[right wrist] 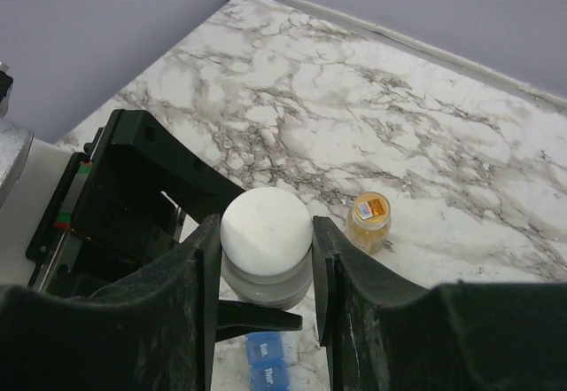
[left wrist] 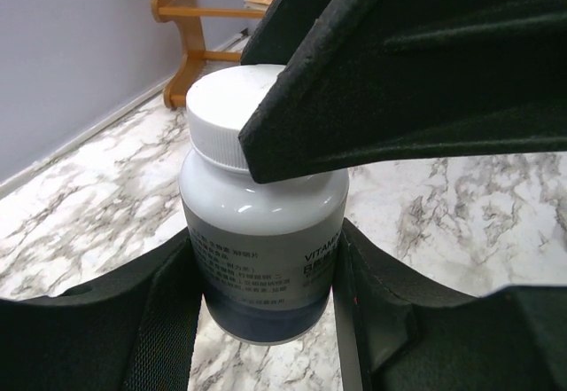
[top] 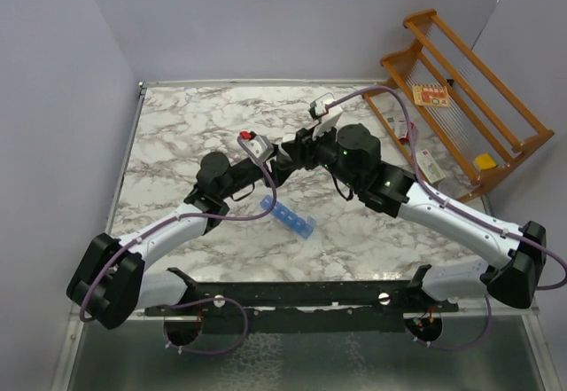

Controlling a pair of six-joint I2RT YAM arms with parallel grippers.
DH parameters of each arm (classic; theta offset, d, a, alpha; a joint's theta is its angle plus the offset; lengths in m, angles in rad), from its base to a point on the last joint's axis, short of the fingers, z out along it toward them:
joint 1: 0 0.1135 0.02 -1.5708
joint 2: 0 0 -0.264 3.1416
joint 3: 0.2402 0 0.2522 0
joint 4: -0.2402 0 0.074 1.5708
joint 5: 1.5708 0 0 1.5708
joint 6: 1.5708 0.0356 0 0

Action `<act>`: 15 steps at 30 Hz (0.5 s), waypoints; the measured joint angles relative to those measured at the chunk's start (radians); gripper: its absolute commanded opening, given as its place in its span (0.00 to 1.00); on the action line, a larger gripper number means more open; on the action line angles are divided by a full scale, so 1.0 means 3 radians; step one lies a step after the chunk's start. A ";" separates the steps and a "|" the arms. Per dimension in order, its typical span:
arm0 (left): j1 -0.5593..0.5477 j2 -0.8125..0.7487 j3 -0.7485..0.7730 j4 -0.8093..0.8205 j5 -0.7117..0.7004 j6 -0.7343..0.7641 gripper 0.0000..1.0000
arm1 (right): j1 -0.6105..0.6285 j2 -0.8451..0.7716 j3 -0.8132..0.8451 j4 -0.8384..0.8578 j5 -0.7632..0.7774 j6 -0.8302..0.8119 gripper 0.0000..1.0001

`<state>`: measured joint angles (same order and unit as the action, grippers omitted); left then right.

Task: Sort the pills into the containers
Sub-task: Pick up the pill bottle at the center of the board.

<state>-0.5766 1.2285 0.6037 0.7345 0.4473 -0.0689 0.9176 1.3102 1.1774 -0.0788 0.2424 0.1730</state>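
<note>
A grey bottle [left wrist: 261, 222] with a white cap [right wrist: 266, 230] is held upright above the marble table [top: 177, 134]. My left gripper [left wrist: 266, 307] is shut on its body, one finger on each side of the label. My right gripper [right wrist: 266, 262] comes from the side and is shut on the white cap, both pads touching its sides. In the top view the two grippers meet mid-table, left gripper [top: 270, 159] and right gripper [top: 299, 147]. The blue containers [top: 288, 217] lie as a strip on the table just in front, also seen as containers [right wrist: 266, 364] below the bottle. No pills show.
A small amber bottle [right wrist: 369, 221] stands on the table beside the held bottle. A wooden rack [top: 461, 81] with small packets stands at the back right, and a white box [top: 432, 166] lies near its foot. Walls close the left and back edges.
</note>
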 measured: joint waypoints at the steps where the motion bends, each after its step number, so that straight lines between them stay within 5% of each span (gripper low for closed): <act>1: -0.0003 -0.0010 0.0001 0.0020 0.0027 -0.0014 0.00 | 0.0005 -0.0032 -0.0001 -0.0009 -0.0019 -0.0025 0.01; 15: -0.0047 -0.0118 0.0006 0.0409 0.0690 -0.0351 0.00 | 0.0020 -0.0631 -0.0191 -0.0142 -0.0598 -0.0451 0.01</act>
<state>-0.5907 1.1931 0.6056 0.8574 0.6544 -0.1741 0.9237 1.1210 1.1202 -0.1215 0.0631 0.0376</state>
